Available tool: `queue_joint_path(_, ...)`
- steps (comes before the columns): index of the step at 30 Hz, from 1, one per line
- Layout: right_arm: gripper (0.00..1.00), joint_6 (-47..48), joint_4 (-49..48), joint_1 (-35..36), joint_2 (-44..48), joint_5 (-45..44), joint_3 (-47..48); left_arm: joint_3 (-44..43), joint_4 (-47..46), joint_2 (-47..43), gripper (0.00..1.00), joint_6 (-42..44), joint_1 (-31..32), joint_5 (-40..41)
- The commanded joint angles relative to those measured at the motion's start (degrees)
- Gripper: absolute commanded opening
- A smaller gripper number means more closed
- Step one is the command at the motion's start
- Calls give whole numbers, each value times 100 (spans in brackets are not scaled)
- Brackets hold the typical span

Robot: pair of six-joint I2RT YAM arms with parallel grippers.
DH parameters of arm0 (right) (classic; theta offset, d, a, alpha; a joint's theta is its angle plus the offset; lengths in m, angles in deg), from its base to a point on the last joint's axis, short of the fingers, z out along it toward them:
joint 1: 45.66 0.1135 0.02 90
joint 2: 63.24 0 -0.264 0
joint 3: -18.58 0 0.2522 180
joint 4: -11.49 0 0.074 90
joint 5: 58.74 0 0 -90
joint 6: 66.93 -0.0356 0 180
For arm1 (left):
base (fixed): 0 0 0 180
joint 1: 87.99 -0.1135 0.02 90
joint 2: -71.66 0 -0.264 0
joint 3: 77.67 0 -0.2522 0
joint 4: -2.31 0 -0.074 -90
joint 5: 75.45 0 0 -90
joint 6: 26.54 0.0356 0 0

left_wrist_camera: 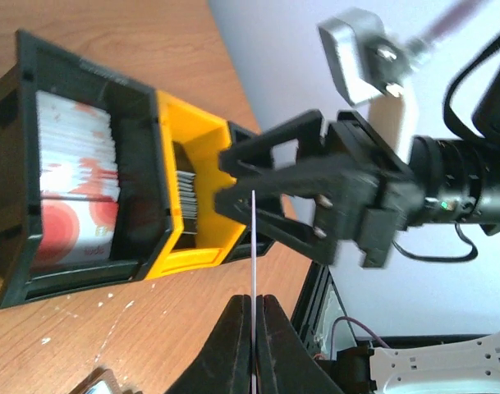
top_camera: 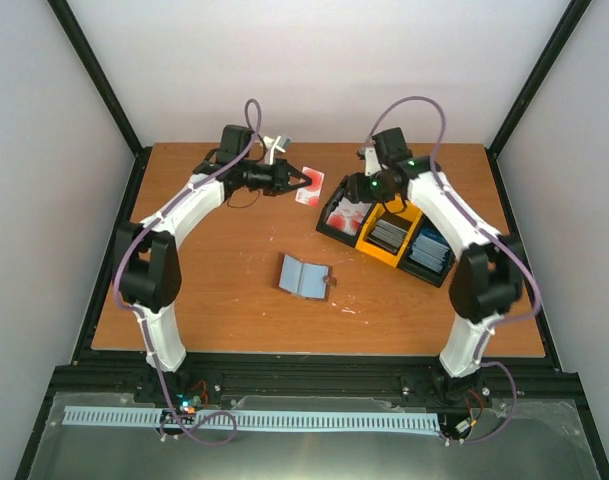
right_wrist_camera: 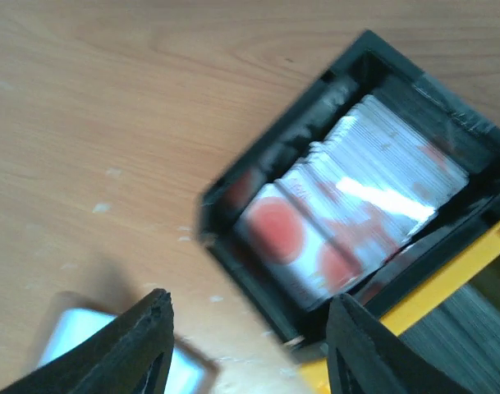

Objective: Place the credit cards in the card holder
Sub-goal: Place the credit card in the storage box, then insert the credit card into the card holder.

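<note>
Wood desk [top_camera: 214,300], white walls, black frame. L tool [top_camera: 298,181] clamped on white/red card [top_camera: 311,190], held in air at far side, edge-on to its own cam. Grip at one end leaves rest of card free, prob. for R tool to grasp. R tool [right_wrist_camera: 250,302] jaws apart, empty, close to card's far end, above black bin [right_wrist_camera: 274,148] of similar cards beside yellow bin [left_wrist_camera: 169,189]. Card holder [top_camera: 304,275] lies open mid-desk, lining up, well apart from both tools. Insertion not yet begun.

At table [top_camera: 204,295] centre: card holder [top_camera: 304,276]. At 2 o'clock from it: row of three bins [top_camera: 376,250], cards [top_camera: 346,213] stacked inside. At 12 o'clock: single card [top_camera: 311,188] in left gripper [top_camera: 303,181].
</note>
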Motion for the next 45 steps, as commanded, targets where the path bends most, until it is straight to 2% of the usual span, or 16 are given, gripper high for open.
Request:
queue_joint_path(1,54,-1082,-1939,38,1438,1542,-1176,81,-649,-730,1,-224,-49,-86)
queue_joint_path(4,64,-2105,-3573,81,2174,2446,-2100,350,-1272,-1145,1,-569,-48,-257)
queue_joint_path(9,77,-3551,-5649,281,2847,2831,-3110,704,-2140,-1635,1,-1305,-49,-507)
queue_joint_path(11,78,-3832,-6006,387,2868,2934,-3168,832,-2521,-1747,1,-1655,-49,-652)
queue_joint_path(14,77,-3880,-5982,596,2773,2954,-2939,908,-2876,-1827,1,-1966,-40,-924)
queue_joint_path(16,70,-4004,-6043,695,2695,2950,-2825,904,-2892,-1858,1,-1996,-35,-1010)
queue_joint_path(18,57,-4236,-6165,708,2633,2975,-2801,938,-2908,-1913,1,-1989,-37,-1052)
queue_joint_path(20,50,-4373,-6393,719,2633,3022,-2884,976,-2883,-1967,1,-1963,-34,-1050)
queue_joint_path(25,18,-4276,-6171,726,2745,2890,-2937,1018,-2988,-1985,1,-2044,-31,-1136)
queue_joint_path(30,3,-4467,-6446,743,2746,3119,-3000,1066,-3033,-1992,4,-2107,-31,-1187)
queue_joint_path(32,3,-4490,-6503,752,2792,3085,-3072,1110,-3038,-2017,12,-2090,-34,-1198)
queue_joint_path(33,3,-4487,-6511,752,2834,3041,-3112,1133,-3023,-2042,19,-2042,-31,-1175)
queue_joint_path(35,3,-4421,-6380,752,2917,2886,-3173,1176,-2787,-2114,48,-1748,-36,-950)
queue_joint_path(36,3,-4343,-6223,750,2973,2790,-3192,1136,-2237,-2158,69,-1428,-33,-659)
queue_joint_path(39,3,-3969,-5589,752,3197,2384,-3376,1114,-1107,-2242,97,-549,-39,156)
queue_joint_path(45,3,-3372,-4360,752,3774,1323,-4235,2053,-478,-2625,100,161,-40,1245)
